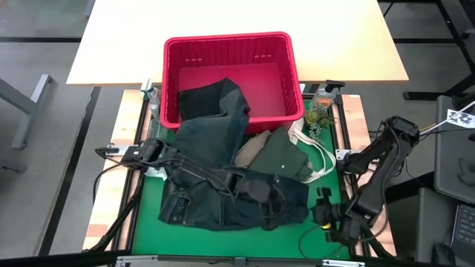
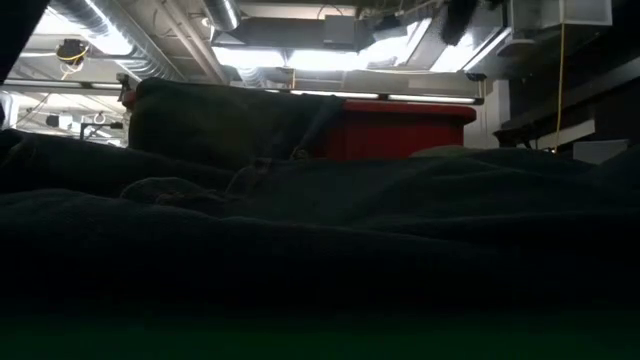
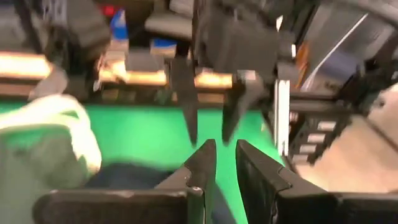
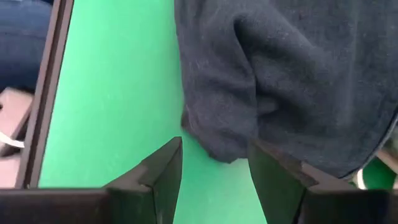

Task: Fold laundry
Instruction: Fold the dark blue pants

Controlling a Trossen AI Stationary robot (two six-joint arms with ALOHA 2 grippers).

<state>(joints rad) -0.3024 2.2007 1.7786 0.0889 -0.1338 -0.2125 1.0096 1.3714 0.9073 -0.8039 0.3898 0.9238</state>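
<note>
Spilling from a red slatted basket (image 1: 276,46) onto the green mat (image 1: 145,215), dark blue denim jeans (image 1: 200,141) trail out over the basket's front rim and spread across the middle of the table, with an olive-green shirt (image 1: 279,154) and a pale tan piece (image 1: 251,145) heaped beside them toward the right and a dark garment (image 4: 298,74) lying at the near edge. Nothing here looks folded yet. The left gripper (image 1: 261,194) reaches across the jeans to the pile's near right side, its fingers (image 3: 205,163) drawn close with only a narrow gap and no cloth visibly caught between them. The right gripper (image 4: 214,171) sits low at the table's near right corner, fingers spread wide on either side of the dark garment's hem, apparently lined up to take that edge. A clear bottle (image 1: 323,95) stands just right of the basket.
</note>
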